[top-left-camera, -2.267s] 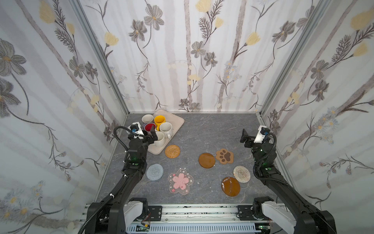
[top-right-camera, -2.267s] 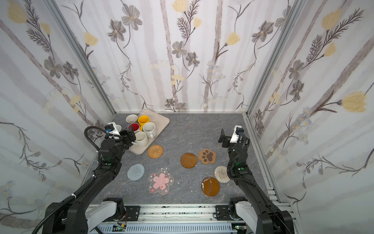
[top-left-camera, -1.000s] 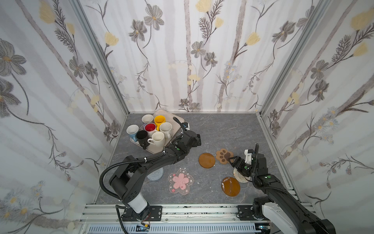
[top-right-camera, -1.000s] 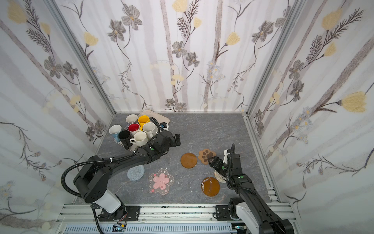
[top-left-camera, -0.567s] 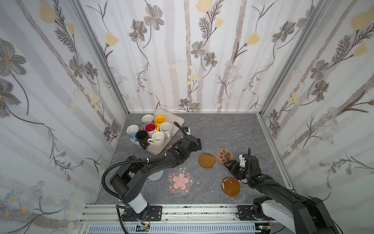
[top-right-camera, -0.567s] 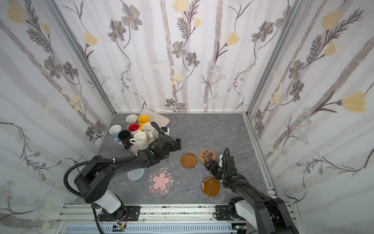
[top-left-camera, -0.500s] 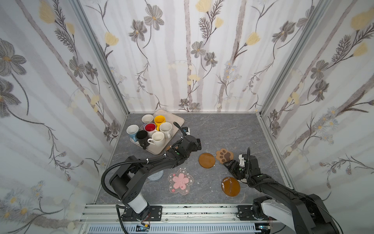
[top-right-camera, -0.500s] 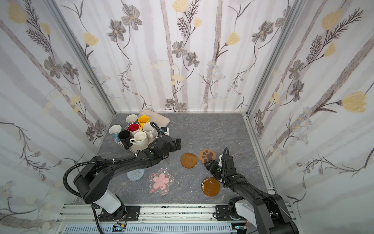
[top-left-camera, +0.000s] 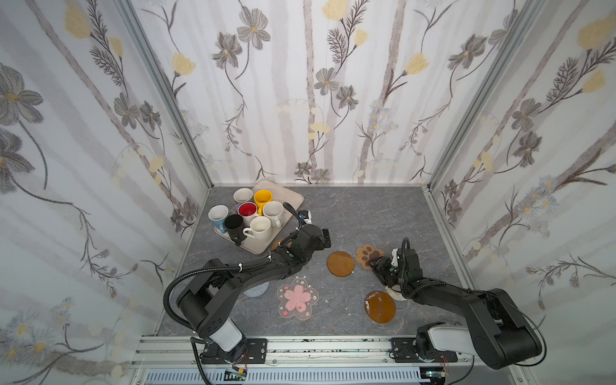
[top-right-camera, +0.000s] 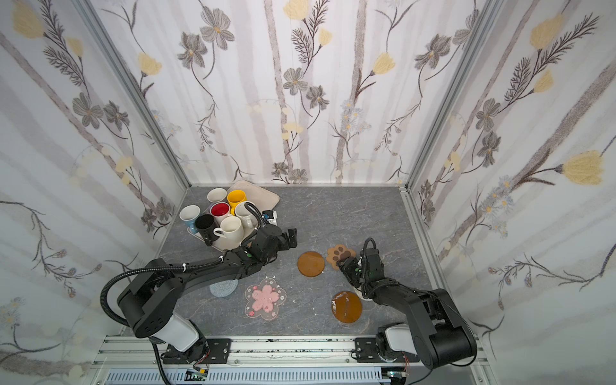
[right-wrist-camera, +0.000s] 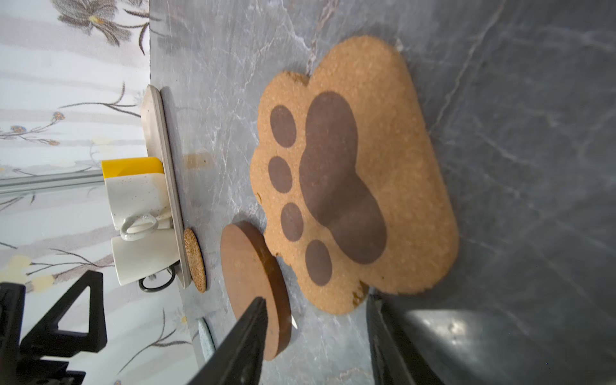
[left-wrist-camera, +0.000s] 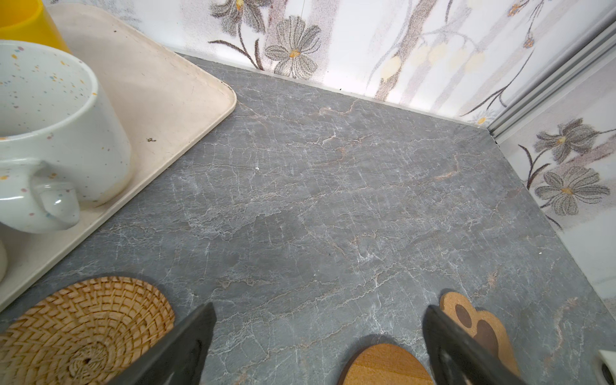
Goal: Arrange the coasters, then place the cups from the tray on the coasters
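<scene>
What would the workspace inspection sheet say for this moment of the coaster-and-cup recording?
Surface: grey marbled tabletop, no spill seen.
Job's things: large beige rectangular tray holds seven handled ceramic mugs; none stands on a coaster. Round woven rattan coaster lies beside the tray; brown wooden round coaster, brown paw-shaped cork coaster, second wooden round coaster and pink blossom-shaped coaster lie spread out; grey-blue crocheted coaster and beige woven coaster sit partly under the arms.
Clutter: nothing seen.
Grippers: left gripper open over bare tabletop; right gripper open, jaws at the paw coaster's edge.
Cables: black cable loops ride on both arms.
Surroundings: floral-papered walls, metal rail in front.
</scene>
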Robot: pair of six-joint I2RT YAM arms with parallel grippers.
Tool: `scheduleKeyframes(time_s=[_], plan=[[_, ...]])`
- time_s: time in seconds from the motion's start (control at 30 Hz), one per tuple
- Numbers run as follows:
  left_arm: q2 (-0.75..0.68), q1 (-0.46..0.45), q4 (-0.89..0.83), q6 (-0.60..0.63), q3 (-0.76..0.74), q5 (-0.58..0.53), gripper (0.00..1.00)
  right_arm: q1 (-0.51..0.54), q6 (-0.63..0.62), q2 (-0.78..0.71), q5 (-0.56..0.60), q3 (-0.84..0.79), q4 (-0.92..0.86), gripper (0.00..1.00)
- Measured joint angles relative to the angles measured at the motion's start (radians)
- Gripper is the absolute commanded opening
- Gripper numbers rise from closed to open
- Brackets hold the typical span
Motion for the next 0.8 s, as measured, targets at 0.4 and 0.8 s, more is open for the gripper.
scheduleKeyframes(time_s=[0.4,0.8], plan=[[-0.002,0.000,0.029,-0.003,-0.009,-0.004,1.00,-0.052,0.010,0.301,-0.024,0.211,0.129,0.44],[0.004,0.004,0.033,-0.001,-0.008,-0.003,1.00,-0.087,-0.158,0.328,-0.079,0.428,-0.059,0.73]])
